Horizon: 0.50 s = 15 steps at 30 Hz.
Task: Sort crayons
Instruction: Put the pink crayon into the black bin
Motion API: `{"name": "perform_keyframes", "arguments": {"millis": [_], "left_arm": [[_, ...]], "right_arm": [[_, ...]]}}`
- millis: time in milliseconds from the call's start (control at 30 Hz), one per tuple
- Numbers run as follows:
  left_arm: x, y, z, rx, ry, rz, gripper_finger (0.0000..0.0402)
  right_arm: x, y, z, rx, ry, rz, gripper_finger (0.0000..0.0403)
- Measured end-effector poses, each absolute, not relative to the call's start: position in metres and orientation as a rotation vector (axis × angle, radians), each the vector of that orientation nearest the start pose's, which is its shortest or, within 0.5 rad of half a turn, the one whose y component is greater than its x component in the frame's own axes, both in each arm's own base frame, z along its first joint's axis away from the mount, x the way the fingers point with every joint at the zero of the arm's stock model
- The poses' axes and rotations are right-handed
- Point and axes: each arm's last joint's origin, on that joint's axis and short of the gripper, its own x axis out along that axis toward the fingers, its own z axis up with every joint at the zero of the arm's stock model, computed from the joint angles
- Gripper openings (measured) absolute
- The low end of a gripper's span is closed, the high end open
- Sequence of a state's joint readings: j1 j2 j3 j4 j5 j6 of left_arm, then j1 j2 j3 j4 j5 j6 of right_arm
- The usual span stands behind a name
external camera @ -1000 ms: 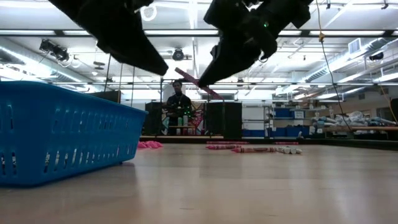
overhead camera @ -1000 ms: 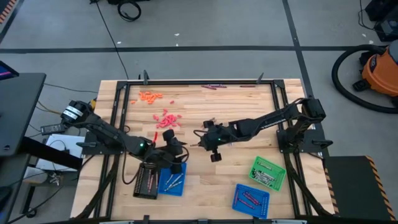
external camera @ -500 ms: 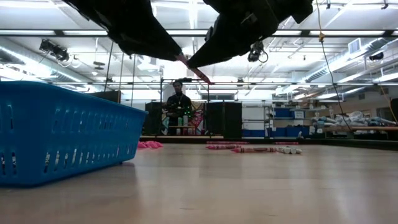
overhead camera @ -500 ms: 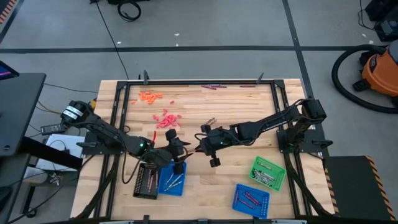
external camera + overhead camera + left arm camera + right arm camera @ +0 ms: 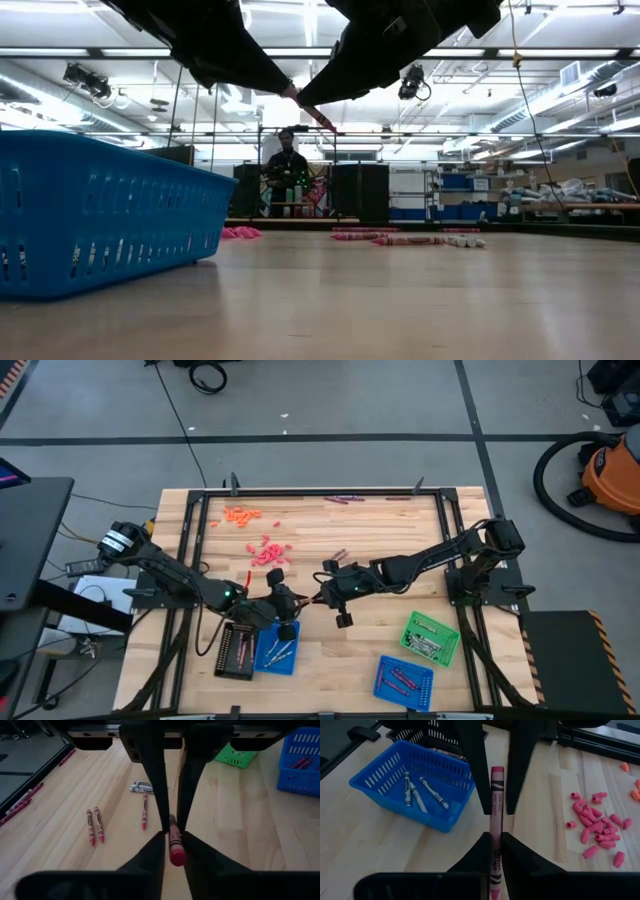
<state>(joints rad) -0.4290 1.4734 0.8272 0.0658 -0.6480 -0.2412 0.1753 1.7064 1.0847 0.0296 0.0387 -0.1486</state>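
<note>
A red-pink crayon (image 5: 496,805) hangs in the air over the middle of the table, between my two grippers. They meet tip to tip there. My right gripper (image 5: 495,847) is shut on it. My left gripper (image 5: 175,851) comes from the opposite side and is closed around the crayon's flat end. In the low view the crayon (image 5: 312,112) slants well above the tabletop. More red crayons (image 5: 95,825) and silver-grey ones (image 5: 142,786) lie flat on the wood. My left gripper has the crayon's flat end (image 5: 177,856) between its two fingers, and the end reaches well back between them. The fingers lie along the crayon, coming slanted down from the table's left. My right gripper pinches the crayon's wrapped shaft toward its pointed end (image 5: 495,840). Its fingers cross the crayon, coming from the table's right. The crayon is lifted clear.
A blue tray (image 5: 277,650) with silver-grey crayons and a black tray (image 5: 236,653) stand under the left arm. A green tray (image 5: 432,637) and a second blue tray (image 5: 403,680) are at the near right. Pink pieces (image 5: 268,552) and orange pieces (image 5: 240,515) lie far left.
The two grippers have drawn together above the table, and both have risen a little. The crayon has gone up with my right gripper. Its flat end now sits between my left gripper's fingers.
</note>
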Motion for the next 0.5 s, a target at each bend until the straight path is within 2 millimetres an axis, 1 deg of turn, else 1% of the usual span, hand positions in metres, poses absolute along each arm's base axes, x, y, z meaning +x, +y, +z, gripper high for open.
{"name": "perform_keyframes", "arguments": {"millis": [167, 267, 367, 500], "left_arm": [[0.2818, -0.1099, 0.2169, 0.059, 0.468, 0.269, 0.0027], [0.2818, -0.1098, 0.2169, 0.054, 0.468, 0.272, 0.0025], [0.2805, -0.1119, 0.2165, 0.045, 0.470, 0.270, 0.0032], [0.2736, -0.1160, 0.2181, 0.030, 0.488, 0.267, 0.0038]], "right_arm": [[0.3645, 0.0635, 0.2171, -0.185, 0.582, 0.173, 0.0043], [0.3644, 0.0635, 0.2170, -0.167, 0.584, 0.167, 0.0061], [0.3636, 0.0635, 0.2166, -0.153, 0.595, 0.168, 0.0085], [0.3599, 0.0630, 0.2166, -0.136, 0.632, 0.162, 0.0115]]}}
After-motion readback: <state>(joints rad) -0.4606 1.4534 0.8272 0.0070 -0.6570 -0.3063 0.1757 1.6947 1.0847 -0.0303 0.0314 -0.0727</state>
